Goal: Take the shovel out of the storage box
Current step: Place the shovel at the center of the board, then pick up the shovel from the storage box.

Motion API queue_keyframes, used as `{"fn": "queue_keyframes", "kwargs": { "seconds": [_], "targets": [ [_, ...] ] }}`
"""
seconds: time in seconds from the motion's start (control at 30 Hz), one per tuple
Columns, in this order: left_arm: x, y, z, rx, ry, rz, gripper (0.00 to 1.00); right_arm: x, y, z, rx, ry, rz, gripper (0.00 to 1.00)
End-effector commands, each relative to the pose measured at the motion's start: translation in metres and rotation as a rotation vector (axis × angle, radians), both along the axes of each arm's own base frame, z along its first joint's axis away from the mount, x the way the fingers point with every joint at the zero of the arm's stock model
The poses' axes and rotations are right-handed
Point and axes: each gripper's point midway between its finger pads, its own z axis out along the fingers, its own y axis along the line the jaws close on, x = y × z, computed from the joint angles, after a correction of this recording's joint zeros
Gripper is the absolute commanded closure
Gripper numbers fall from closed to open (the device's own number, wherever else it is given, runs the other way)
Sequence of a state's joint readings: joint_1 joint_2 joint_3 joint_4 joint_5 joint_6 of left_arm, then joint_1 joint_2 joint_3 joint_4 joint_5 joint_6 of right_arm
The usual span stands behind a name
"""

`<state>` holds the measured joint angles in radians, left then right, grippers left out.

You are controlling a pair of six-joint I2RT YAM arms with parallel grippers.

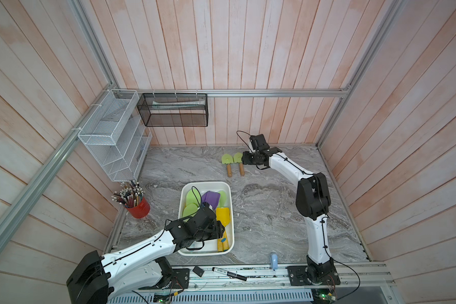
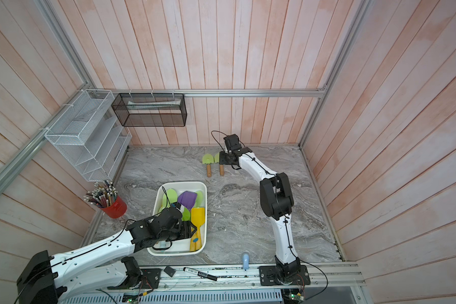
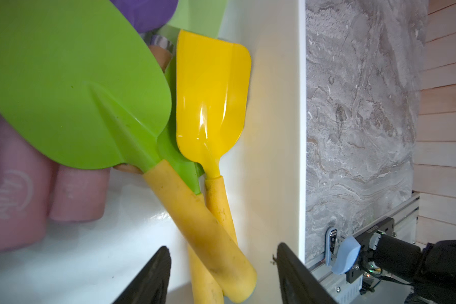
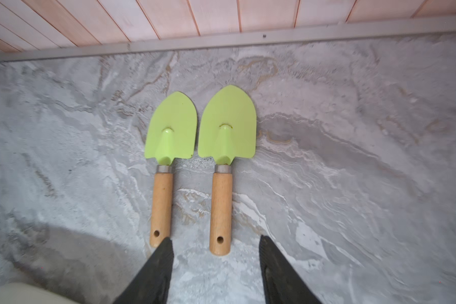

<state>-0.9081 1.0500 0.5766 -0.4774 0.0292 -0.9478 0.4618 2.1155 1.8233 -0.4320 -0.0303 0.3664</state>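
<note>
Shovels (image 1: 222,197) lie piled in the storage box (image 1: 206,182), the white tub in the middle of the gray table (image 1: 269,210), in both top views. A yellow shovel (image 1: 223,216) lies by the tub's right wall. A purple shovel (image 1: 211,198) and green shovels (image 1: 191,196) lie next to it. The left gripper (image 1: 220,230) hangs over the near end of the tub, by the yellow shovel. Two more shovels with wood handles (image 1: 226,159) lie side by side on the table near the back wall, well away from the tub. The right gripper (image 1: 244,160) is just beside them. A red cup of pencils (image 1: 138,208) stands left of the tub.

From the left wrist, the left gripper's jaws are wide apart and hold nothing. Three yellow handles show between them, crossed and not touching the jaws. One belongs to the yellow shovel, one to a big green shovel (image 3: 71,86), one to another green shovel. All lie inside the tub, by its wall. Something pink and blurry (image 3: 24,189) shows past the green blade.

From the right wrist, the right gripper's jaws are wide apart too, and empty. The two shovels lie flat on the table, blades pointing at the wall. One handle's end sits between the jaws.
</note>
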Motion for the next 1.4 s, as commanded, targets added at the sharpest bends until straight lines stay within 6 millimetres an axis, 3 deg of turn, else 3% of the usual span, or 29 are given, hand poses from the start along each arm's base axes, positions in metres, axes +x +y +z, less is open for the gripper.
{"fn": "queue_keyframes", "kwargs": {
  "seconds": [0.0, 0.17, 0.37, 0.77, 1.13, 1.37],
  "targets": [
    [-0.001, 0.0, -0.003, 0.049, 0.016, 0.031, 0.34, -0.015, -0.007, 0.017, 0.048, -0.053, -0.013, 0.45],
    [-0.009, 0.002, -0.018, 0.155, 0.046, 0.022, 0.34, -0.046, -0.02, 0.028, 0.083, -0.078, -0.015, 0.44],
    [-0.014, 0.011, -0.024, 0.26, 0.057, 0.016, 0.37, -0.063, -0.028, 0.03, 0.083, -0.086, -0.01, 0.44],
    [-0.022, 0.039, -0.033, 0.388, 0.049, 0.047, 0.52, -0.07, -0.015, 0.016, 0.079, -0.063, 0.021, 0.44],
    [-0.023, 0.04, -0.041, 0.448, 0.039, 0.039, 0.61, -0.073, -0.005, 0.008, 0.071, -0.052, 0.041, 0.44],
    [-0.021, 0.042, -0.036, 0.442, 0.019, 0.054, 0.75, -0.075, -0.004, 0.006, 0.074, -0.054, 0.045, 0.44]
  ]
}}
